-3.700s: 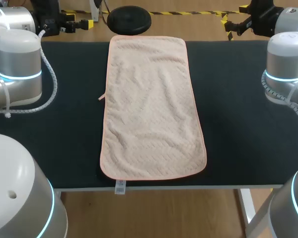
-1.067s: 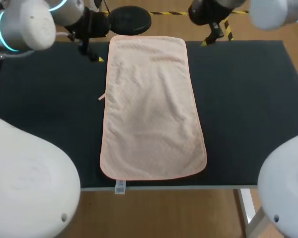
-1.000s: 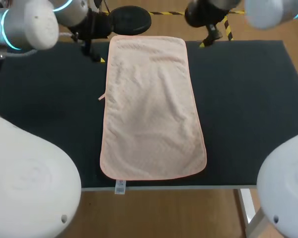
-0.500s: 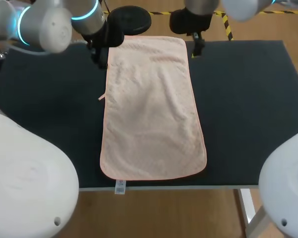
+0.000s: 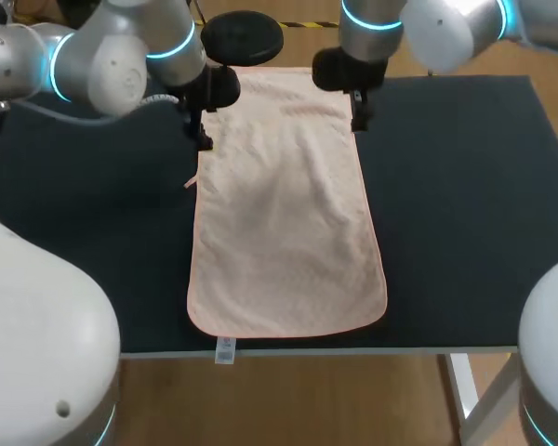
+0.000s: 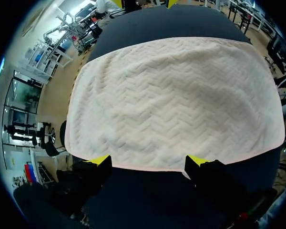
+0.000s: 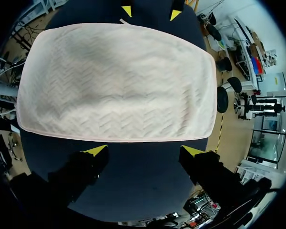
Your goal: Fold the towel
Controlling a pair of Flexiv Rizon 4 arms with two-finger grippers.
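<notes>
Checking left gripper (image 6: 148,161) first: fingers spread wide, nothing held. Both yellow tips sit right at the towel's (image 6: 176,100) long edge, spaced along the hem, not across it. Whether they touch the cloth, I cannot tell.

Right gripper (image 7: 143,150): also spread and empty. Its tips stand just short of the opposite long edge, over bare table (image 7: 133,176). Across the cloth, the left gripper's two yellow tips show beyond the other edge.

Head view: left gripper (image 5: 203,139) and right gripper (image 5: 358,119) flank the towel (image 5: 284,214) near its far end, one on each side, roughly level with each other.

Towel lies flat and unfolded, lengthwise down the middle of the table (image 5: 465,186). Near end reaches the front edge, where a small tag (image 5: 224,350) hangs over. Mild wrinkles only.

My reading: the paired placement is set up for a two-handed pick at the middle of the long sides, so both sides lift together and the cloth carries over evenly toward the near end. Grasp not yet made; fold not begun.

Risk as I judge it: the right tips are off the cloth, so closing here may catch nothing.
</notes>
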